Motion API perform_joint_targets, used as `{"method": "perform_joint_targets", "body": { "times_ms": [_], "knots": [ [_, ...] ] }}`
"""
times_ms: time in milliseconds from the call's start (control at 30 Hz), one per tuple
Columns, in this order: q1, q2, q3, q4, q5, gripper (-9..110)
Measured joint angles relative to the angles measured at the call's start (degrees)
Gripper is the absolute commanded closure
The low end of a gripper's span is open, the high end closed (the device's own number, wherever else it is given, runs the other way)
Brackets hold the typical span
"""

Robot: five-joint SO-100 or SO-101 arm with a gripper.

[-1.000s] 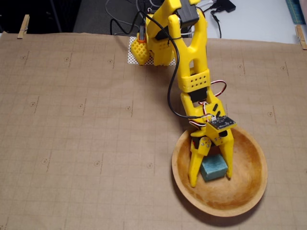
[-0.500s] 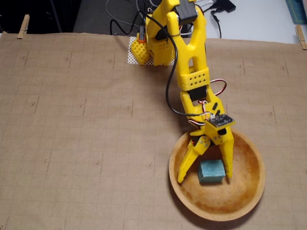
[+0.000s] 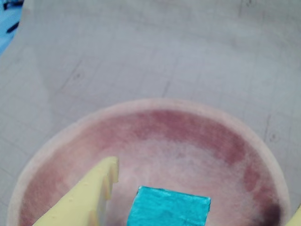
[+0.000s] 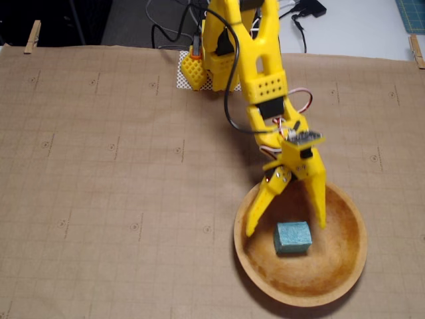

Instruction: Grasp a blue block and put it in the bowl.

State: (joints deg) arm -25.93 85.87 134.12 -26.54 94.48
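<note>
The blue block (image 4: 293, 237) lies on the floor of the wooden bowl (image 4: 345, 266), near its middle. In the wrist view the block (image 3: 168, 206) sits at the bottom edge, inside the bowl (image 3: 197, 127). My yellow gripper (image 4: 287, 228) is open above the bowl, one finger on each side of the block, not touching it. In the wrist view the left finger (image 3: 87, 197) shows clearly and the gripper (image 3: 200, 207) is spread wide; the right finger barely enters at the corner.
Brown gridded paper (image 4: 119, 166) covers the table, held by wooden clips (image 4: 32, 36) at the back corners. The arm's base (image 4: 219, 60) and cables stand at the back, behind the bowl.
</note>
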Motion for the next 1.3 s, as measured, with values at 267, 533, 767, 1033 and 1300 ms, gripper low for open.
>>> {"method": "perform_joint_targets", "body": {
  "times_ms": [267,533,767,1033,1300],
  "knots": [
    [0.00,15.82,10.55,0.00,0.00,50],
    [0.00,36.04,23.29,1.23,0.09,50],
    [0.09,55.28,26.19,18.72,0.09,50],
    [5.36,77.87,26.46,48.52,0.09,51],
    [15.12,94.13,27.86,73.12,0.09,51]
  ]
}}
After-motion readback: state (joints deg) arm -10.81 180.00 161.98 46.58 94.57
